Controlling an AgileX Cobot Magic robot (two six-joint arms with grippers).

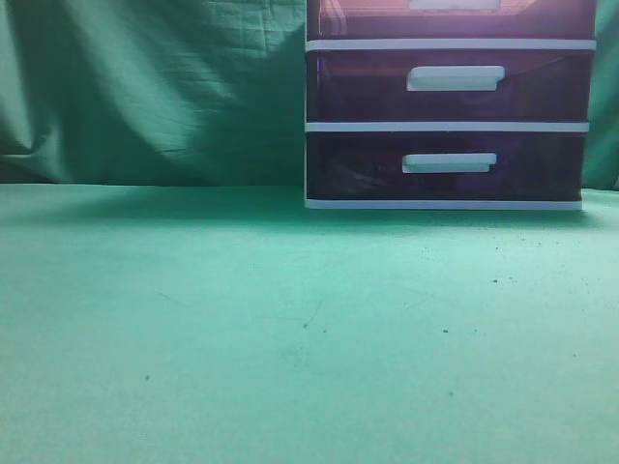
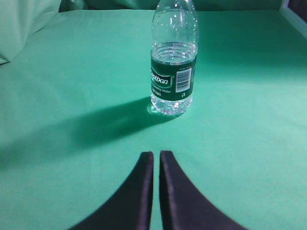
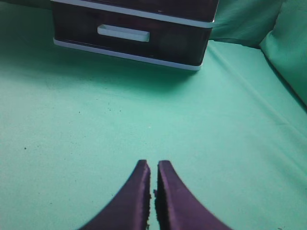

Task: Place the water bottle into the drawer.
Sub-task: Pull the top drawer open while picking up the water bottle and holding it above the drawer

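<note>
A clear water bottle (image 2: 172, 72) with a dark green label stands upright on the green cloth, a little ahead of my left gripper (image 2: 157, 154), which is shut and empty. The bottle is out of the exterior view. The drawer (image 1: 368, 19) is the uppermost one showing in the white-framed unit, dark purple-brown, closed and cut off by the top edge. My right gripper (image 3: 153, 164) is shut and empty over bare cloth, well short of the unit (image 3: 129, 52). Neither gripper shows in the exterior view.
Two like drawers, the middle one (image 1: 348, 87) and the bottom one (image 1: 348, 164), sit closed beneath it. The unit stands at the back right of the green cloth table (image 1: 242, 319). A green cloth backdrop (image 1: 145, 87) hangs behind.
</note>
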